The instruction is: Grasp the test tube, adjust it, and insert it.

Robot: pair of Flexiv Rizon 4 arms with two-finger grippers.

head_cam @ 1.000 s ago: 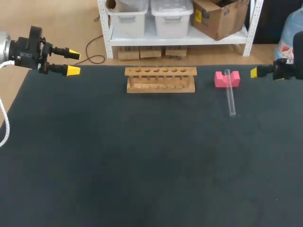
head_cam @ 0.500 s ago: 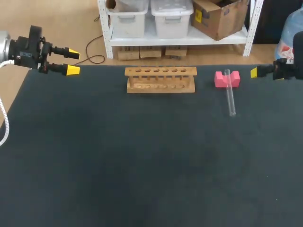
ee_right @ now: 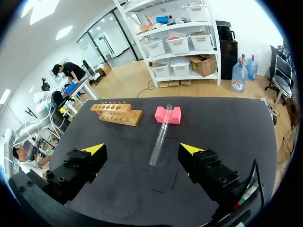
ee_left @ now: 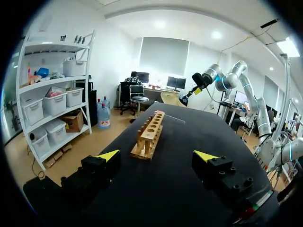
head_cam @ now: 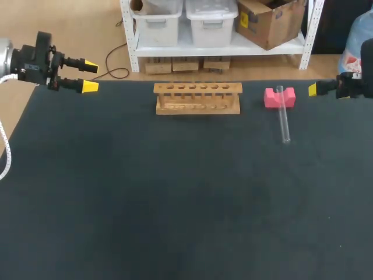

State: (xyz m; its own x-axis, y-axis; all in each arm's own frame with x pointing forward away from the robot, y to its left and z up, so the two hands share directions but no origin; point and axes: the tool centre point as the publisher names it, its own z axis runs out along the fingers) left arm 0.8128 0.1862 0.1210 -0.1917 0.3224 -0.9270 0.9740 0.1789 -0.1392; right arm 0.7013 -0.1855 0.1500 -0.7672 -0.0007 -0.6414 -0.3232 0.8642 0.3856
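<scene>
A clear glass test tube [head_cam: 284,116] lies on the black table with its far end resting in the notch of a pink block [head_cam: 280,97]. In the right wrist view the test tube [ee_right: 160,134] lies ahead of my right gripper [ee_right: 143,149], which is open and empty. A wooden rack [head_cam: 197,98] with a row of holes stands at the table's far middle; the rack [ee_left: 149,135] shows ahead of my left gripper [ee_left: 158,155], open and empty. My left gripper [head_cam: 88,77] hangs at the far left corner, my right gripper [head_cam: 313,89] at the far right edge.
The black table top [head_cam: 175,192] spreads wide in front of the rack and the tube, with nothing else standing on it.
</scene>
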